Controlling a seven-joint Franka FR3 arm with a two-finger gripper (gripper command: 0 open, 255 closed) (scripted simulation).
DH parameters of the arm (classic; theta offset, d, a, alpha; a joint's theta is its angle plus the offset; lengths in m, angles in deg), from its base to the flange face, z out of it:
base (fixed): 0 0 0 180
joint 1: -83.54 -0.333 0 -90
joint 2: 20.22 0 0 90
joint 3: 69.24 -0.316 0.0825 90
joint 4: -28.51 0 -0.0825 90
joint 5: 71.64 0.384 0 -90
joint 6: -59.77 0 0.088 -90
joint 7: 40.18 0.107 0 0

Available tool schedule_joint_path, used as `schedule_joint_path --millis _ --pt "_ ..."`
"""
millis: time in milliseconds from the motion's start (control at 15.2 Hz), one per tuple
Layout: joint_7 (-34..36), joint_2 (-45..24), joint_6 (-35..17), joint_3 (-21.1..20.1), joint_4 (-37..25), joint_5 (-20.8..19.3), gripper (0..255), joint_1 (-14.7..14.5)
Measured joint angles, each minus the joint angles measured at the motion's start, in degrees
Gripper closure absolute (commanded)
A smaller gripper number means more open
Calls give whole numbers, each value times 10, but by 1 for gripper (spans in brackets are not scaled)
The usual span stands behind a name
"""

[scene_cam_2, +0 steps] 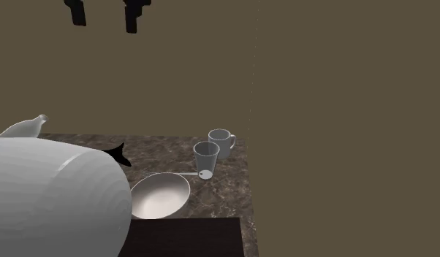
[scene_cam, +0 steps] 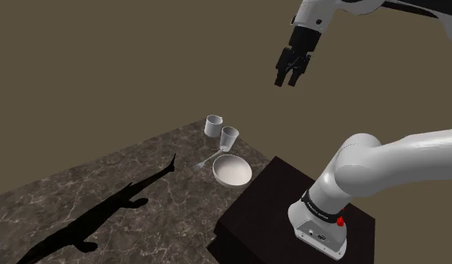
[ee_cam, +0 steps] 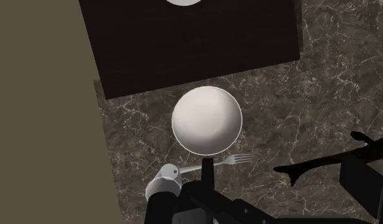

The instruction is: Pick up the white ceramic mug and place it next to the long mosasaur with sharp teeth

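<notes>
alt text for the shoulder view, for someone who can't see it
A white robot arm holds its black hand, fingers apart, high above a dark veined table. Near the arm's dark stand sit a white mug, a tumbler, a fork and a bowl; a long black mosasaur lies toward the view's lower left.

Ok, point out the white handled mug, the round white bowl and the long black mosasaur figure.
white handled mug [scene_cam_2: 224, 146], second exterior view, side wall.
round white bowl [ee_cam: 207, 121], wrist view, inner hollow.
long black mosasaur figure [scene_cam: 104, 212], shoulder view, mid body.
</notes>
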Motion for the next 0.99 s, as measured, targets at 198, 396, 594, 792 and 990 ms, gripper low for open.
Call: schedule_joint_path --millis 198,396,594,792,990 --pt "-6 -14 -24 3 10 -3 0 1" --pt "-17 -46 -75 8 26 -10 0 2" --pt "-28 -84 -133 14 44 -16 0 4" --pt "-42 -134 -195 22 51 -21 0 6" --pt "-55 -196 -253 30 45 -23 0 6"
